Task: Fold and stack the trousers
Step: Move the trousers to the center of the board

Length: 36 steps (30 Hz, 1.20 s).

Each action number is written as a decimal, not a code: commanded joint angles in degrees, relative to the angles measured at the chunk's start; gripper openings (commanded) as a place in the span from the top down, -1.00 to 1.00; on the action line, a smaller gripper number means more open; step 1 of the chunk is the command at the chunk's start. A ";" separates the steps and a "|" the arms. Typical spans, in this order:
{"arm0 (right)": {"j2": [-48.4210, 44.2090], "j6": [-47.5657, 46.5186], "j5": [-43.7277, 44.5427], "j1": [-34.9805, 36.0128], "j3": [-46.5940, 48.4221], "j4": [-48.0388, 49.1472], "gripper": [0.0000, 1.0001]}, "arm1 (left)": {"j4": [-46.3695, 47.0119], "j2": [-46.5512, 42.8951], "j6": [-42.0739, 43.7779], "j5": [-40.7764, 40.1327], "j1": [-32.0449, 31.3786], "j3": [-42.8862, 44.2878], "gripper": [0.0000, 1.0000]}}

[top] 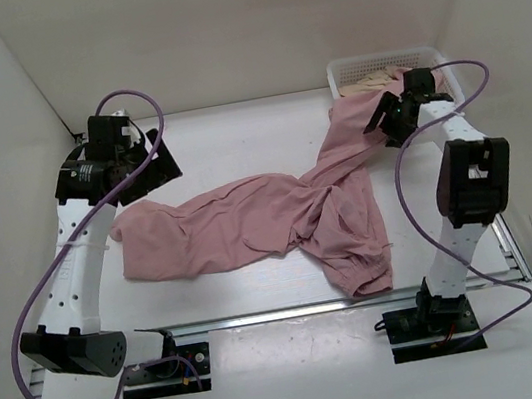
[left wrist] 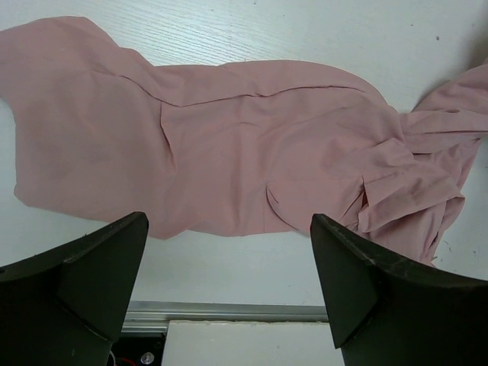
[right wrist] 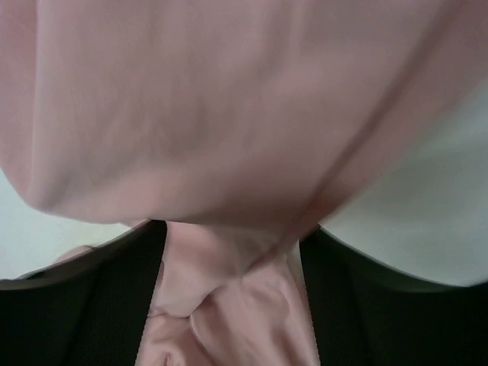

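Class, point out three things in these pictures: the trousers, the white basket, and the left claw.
trousers (top: 240,226): top view, on the flat spread part.
white basket (top: 370,58): top view, on its far rim.
left claw (left wrist: 229,221): left wrist view, midway between open fingertips.

White enclosure, evenly lit.
White table bounded by plain white walls; an aluminium rail crosses its near side.

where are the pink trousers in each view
Top external: trousers spread across mid-table, one leg reaching up to the basket at upper right.
Left wrist: trousers fill the upper half, beyond the open left gripper.
Right wrist: trousers cover nearly the whole picture, bunched between the fingers of the right gripper.
Shared landmark: the white table under the cloth.
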 commanded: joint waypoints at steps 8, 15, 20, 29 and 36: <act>-13.15 -2.76 5.10 6.83 2.93 3.89 1.00 | -1.36 -1.65 1.07 -1.21 -0.32 0.24 -1.00; -11.47 -13.39 -2.32 23.96 18.11 -0.24 1.00 | -5.57 -1.90 0.55 -3.93 0.55 4.81 -1.00; 11.37 -19.55 -16.47 36.80 40.16 -13.06 0.82 | -9.88 -6.91 -4.46 -9.47 7.14 5.43 -1.00; 6.06 -17.53 -16.33 38.49 32.74 -10.97 -1.00 | -9.98 -11.84 -4.55 -11.06 14.71 2.27 -1.00; -17.12 -15.61 -5.01 31.90 6.26 -8.17 0.78 | -5.76 -9.82 -0.78 -3.33 14.71 -1.15 -1.00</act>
